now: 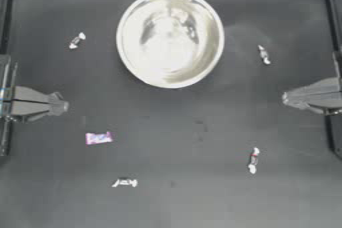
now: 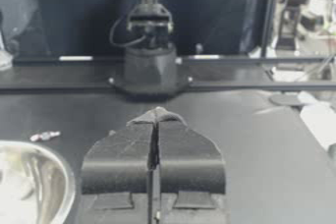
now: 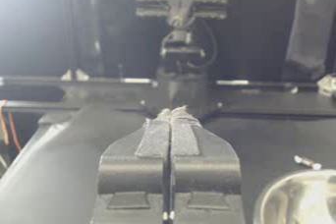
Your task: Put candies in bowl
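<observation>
Bowl [image 1: 169, 38] sits toward the far middle of the table [image 1: 174, 202], shiny silver, nothing visible inside it. All five candies lie loose on the table, none in the bowl:
- whitish twist candy [image 1: 77, 40] left of the bowl, apart from it
- second whitish candy [image 1: 264, 54] right of the bowl, near but not touching
- third whitish candy [image 1: 253, 160] at near right, well apart from the bowl
- fourth whitish candy [image 1: 124, 182] at near left-centre
- pink-purple flat candy [image 1: 98, 138] at left, up from the fourth one, closest to the left arm

Left gripper [image 1: 61, 105] parked at the left edge, drawn back, jaws pressed together, holding nothing; its wrist view shows the closed jaws [image 2: 156, 116], the bowl rim [image 2: 62, 174] just beside them and one whitish candy [image 2: 44, 135] past the rim. Right gripper [image 1: 287, 98] parked at the right edge, also drawn back, jaws closed on nothing; its wrist view shows the closed tips [image 3: 172, 115], the bowl edge [image 3: 275, 191] and one small candy [image 3: 306, 162] near it. Both grippers well apart from every candy, neither touching the bowl
</observation>
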You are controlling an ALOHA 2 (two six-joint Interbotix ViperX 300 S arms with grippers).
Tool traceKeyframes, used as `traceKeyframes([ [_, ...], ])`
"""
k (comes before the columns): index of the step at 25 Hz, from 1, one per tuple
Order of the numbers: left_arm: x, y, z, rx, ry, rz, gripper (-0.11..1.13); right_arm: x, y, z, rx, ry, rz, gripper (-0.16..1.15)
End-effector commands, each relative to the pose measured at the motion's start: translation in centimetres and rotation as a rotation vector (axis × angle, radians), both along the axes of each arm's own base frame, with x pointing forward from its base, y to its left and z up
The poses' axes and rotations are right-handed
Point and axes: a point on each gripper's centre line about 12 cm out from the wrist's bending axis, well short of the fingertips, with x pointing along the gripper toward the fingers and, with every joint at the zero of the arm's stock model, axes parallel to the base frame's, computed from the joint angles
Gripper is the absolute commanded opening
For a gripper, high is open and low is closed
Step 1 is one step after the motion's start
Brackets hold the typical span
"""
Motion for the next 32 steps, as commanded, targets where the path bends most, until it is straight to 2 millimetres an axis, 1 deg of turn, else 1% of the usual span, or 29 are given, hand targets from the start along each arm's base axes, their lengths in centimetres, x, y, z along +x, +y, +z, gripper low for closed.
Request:
traceKeyframes([
  [1,0.0,0.1,1.5,0.003,-0.026,0.004,-0.03,0.0,0.0,0.8,0.004,-0.031,0.002,-0.05],
  [4,0.2,0.2,1.4,0.001,0.04,0.009,0.09,-0.1,0.1,1.0,-0.005,-0.037,0.003,0.08],
  [8,0.1,0.6,1.3,-0.012,0.069,0.028,0.08,-0.2,0.1,0.9,-0.02,-0.037,0.005,0.15],
  [10,0.1,1.0,1.1,-0.036,0.08,0.05,0.13,-0.2,0.1,0.8,-0.026,-0.035,0.004,0.25],
  [11,0.1,1.2,0.9,-0.05,0.097,0.061,0.19,-0.2,0.1,0.8,-0.029,-0.031,0.005,0.35],
  [12,0.1,1.4,0.7,-0.067,0.117,0.071,0.29,-0.2,0.1,0.7,-0.032,-0.028,0.006,0.46],
  [13,0.1,1.5,0.6,-0.073,0.135,0.077,0.41,-0.2,0.1,0.8,-0.032,-0.026,0.006,0.59],
  [14,0.1,1.5,0.4,-0.08,0.157,0.078,0.6,-0.2,0.1,0.8,-0.03,-0.026,0.007,0.72],
  [16,0.1,1.5,0.3,-0.087,0.176,0.077,0.93,-0.2,0.1,0.8,-0.03,-0.028,0.007,0.97],
  [17,0.1,1.5,0.2,-0.092,0.184,0.076,1.05,-0.2,0.1,0.8,-0.03,-0.026,0.007,1.06],
  [18,0.1,1.6,0.3,-0.098,0.186,0.079,1.11,-0.1,0.1,0.8,-0.03,-0.026,0.005,1.08],
  [19,0.1,1.7,0.3,-0.102,0.191,0.084,1.08,-0.1,0.1,0.9,-0.03,-0.028,0.005,1.04],
  [21,0.1,2.1,0.3,-0.105,0.206,0.103,0.98,-0.1,0.0,0.8,-0.026,-0.024,0.003,0.97],
  [22,0.0,2.4,0.3,-0.111,0.224,0.12,0.95,-0.1,0.0,0.8,-0.026,-0.024,-0.001,0.97],
  [24,-0.1,3.5,0.2,-0.155,0.275,0.175,0.96,-0.1,-0.1,0.8,-0.02,-0.018,-0.004,0.98],
  [29,-0.8,7.5,-0.9,-0.29,0.462,0.371,0.99,0.1,-0.3,0.5,0.003,0.015,-0.016,0.98],
  [32,-0.9,9.4,-1.5,-0.335,0.544,0.455,1.01,0.1,-0.6,0.3,0.014,0.027,-0.029,0.98],
])
